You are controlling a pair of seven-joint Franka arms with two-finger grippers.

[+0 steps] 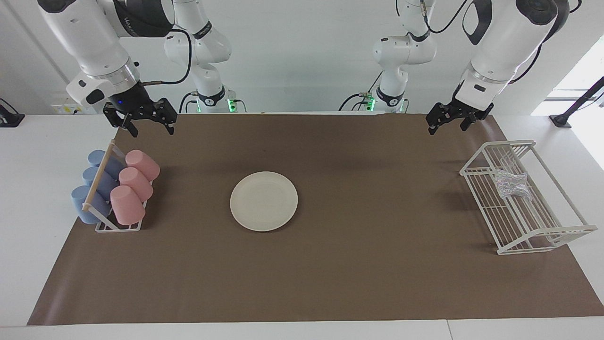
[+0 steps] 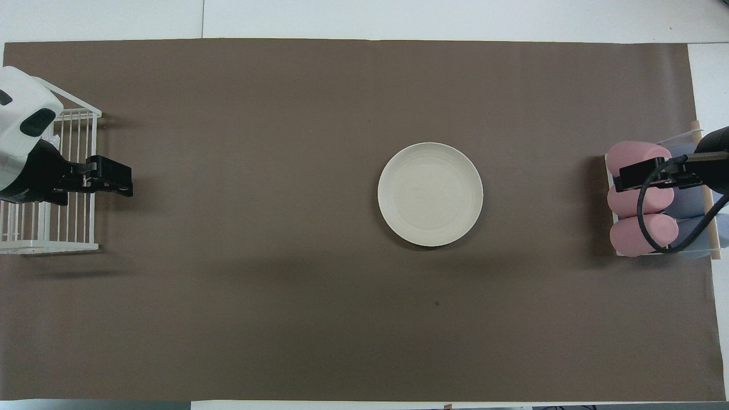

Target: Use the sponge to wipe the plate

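The round cream-white plate [image 1: 264, 201] [image 2: 430, 193] lies flat and bare in the middle of the brown mat. The silvery speckled sponge [image 1: 510, 184] rests inside the white wire rack [image 1: 507, 143] at the left arm's end of the table; in the overhead view the left arm hides it. My left gripper [image 1: 447, 128] [image 2: 122, 182] hangs open in the air over the mat beside the rack's edge, holding nothing. Over the cup holder, my right gripper [image 1: 152, 130] [image 2: 618, 176] also hangs open with nothing in it. Both are well away from the plate.
A holder with pink cups [image 1: 127, 203] [image 2: 643, 236] and blue cups [image 1: 87, 203] lying on their sides stands at the right arm's end. The wire rack [image 2: 57, 247] has raised sides. The brown mat [image 1: 377, 264] covers most of the white table.
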